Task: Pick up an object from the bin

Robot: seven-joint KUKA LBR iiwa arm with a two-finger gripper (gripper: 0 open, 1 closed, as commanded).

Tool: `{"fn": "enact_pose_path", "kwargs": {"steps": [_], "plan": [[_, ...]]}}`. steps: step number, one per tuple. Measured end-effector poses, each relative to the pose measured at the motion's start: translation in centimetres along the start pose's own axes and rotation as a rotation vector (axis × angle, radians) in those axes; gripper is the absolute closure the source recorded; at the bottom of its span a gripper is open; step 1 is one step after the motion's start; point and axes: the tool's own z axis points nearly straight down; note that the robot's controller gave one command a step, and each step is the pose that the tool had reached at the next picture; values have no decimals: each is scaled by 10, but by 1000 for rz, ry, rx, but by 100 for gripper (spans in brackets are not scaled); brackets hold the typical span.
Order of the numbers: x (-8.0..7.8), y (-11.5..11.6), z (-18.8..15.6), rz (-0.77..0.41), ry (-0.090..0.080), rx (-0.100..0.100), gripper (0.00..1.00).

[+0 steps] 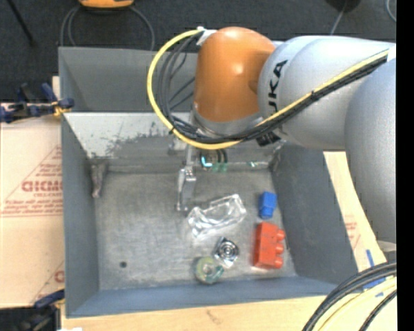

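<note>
My gripper [185,200] hangs below the arm's wrist, low over the bin floor near the middle. Just to its right and a little nearer the front lies a crumpled clear plastic piece [217,216], close to the gripper's tip. Whether they touch I cannot tell. A small shiny metal part [225,251] lies in front of the plastic, and a pale green ring-shaped roll [208,270] sits by the front wall.
A small blue block [267,204] and a red toy brick [269,245] lie at the bin's right side. The arm and its orange cover hide the bin's back right. The bare grey floor stretches to the left of the gripper.
</note>
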Motion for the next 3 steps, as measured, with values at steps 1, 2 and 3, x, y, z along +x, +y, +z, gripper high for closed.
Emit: {"fn": "enact_pose_path", "kwargs": {"steps": [1,2,3], "plan": [[9,-56,59,-48,-1,4,0],[58,-75,114,-139,-14,1,0],[59,-76,115,-136,-9,1,100]]}}
